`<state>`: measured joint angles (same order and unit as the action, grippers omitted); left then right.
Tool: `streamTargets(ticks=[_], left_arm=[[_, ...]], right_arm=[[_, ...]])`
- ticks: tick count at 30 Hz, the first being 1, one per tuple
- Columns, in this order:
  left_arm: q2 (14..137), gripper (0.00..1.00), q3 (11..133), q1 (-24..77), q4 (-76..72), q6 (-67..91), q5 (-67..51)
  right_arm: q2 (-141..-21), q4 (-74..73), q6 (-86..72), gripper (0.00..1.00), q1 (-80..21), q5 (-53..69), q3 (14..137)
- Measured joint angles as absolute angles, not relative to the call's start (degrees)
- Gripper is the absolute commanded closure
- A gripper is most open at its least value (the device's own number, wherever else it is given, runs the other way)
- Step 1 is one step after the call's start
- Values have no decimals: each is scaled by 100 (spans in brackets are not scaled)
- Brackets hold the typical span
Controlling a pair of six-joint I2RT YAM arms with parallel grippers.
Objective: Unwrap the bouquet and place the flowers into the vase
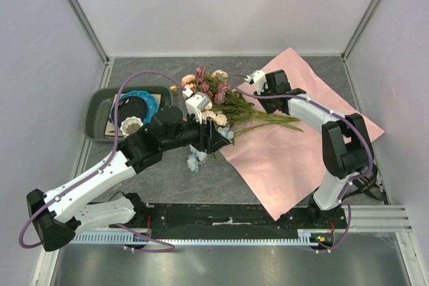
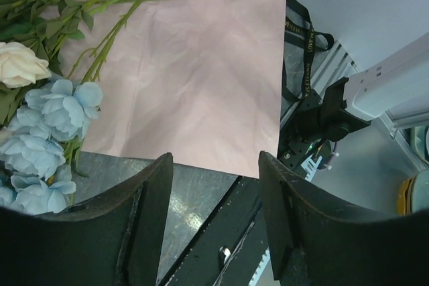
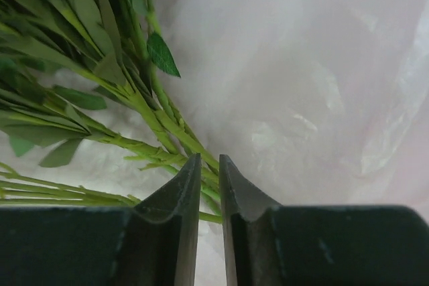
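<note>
My right gripper (image 3: pixel 209 160) has its fingers drawn nearly together with only a slit between them. A green stem (image 3: pixel 166 124) of the flowers (image 1: pixel 224 102) lies beyond the fingertips, not pinched between them. Around it the other stems fan out over the pink paper sheet (image 1: pixel 295 145), which lies opened flat on the counter (image 1: pixel 167 179). The blooms lie off the sheet's left edge on the bare grey surface. My left gripper (image 2: pixel 216 157) is spread wide with nothing between its fingers. It hangs well above the blue roses (image 2: pixel 64 105) at the near end of the bunch, not touching as far as I can see. A dark green tray (image 1: pixel 94 108) sits further left on the counter.
</note>
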<state>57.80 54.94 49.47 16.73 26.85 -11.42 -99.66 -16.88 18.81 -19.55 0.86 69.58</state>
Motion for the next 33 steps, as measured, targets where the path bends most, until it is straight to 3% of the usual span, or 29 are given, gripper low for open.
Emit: streamTargets(ticks=[12, 19, 33], left_arm=[[5815, 39, 5494, 4947, 1970, 2679, -1059], [5983, 39, 5502, 4947, 1970, 2676, -1063], [6084, 40, 5588, 4947, 1964, 2646, -1087]], right_arm=[[-10613, -1876, 2755, 73, -1970, -143, 6989], [-10685, -1857, 2906, 63, -2021, -154, 6989], [-10947, -1678, 3173, 62, -2062, -183, 7081]])
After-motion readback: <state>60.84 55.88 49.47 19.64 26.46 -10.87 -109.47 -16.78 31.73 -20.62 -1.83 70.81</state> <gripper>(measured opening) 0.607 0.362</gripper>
